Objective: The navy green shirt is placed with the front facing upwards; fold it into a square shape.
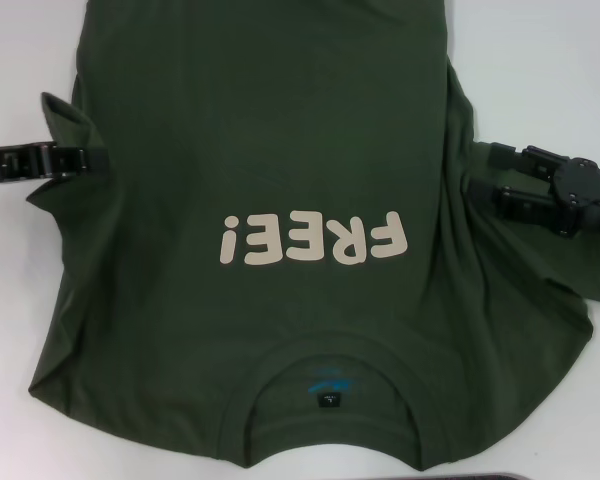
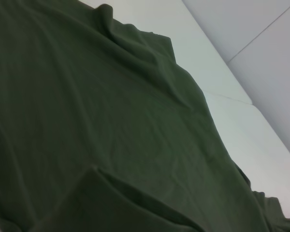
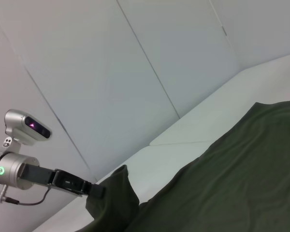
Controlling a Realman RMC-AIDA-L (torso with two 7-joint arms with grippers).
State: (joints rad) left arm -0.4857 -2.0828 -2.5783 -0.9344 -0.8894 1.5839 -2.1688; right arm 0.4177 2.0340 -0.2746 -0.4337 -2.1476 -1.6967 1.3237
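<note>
The navy green shirt [image 1: 280, 150] lies front up on the white table [image 1: 550, 60]. Its collar is nearest me, so the cream "FREE!" lettering [image 1: 315, 240] reads upside down. My left gripper [image 1: 98, 158] is at the shirt's left sleeve, shut on the cloth, and a fold of that sleeve [image 1: 60, 110] stands up off the table. The right wrist view shows this left gripper [image 3: 94, 189] holding the raised cloth. My right gripper [image 1: 477, 172] is at the right sleeve with its fingers spread and cloth between them. Dark shirt cloth [image 2: 87, 121] fills most of the left wrist view.
Bare white table shows on both sides of the shirt and at the far corners. A thin dark edge [image 1: 500, 477] sits at the table's near rim. In the right wrist view, white wall panels [image 3: 159, 58] rise behind the table.
</note>
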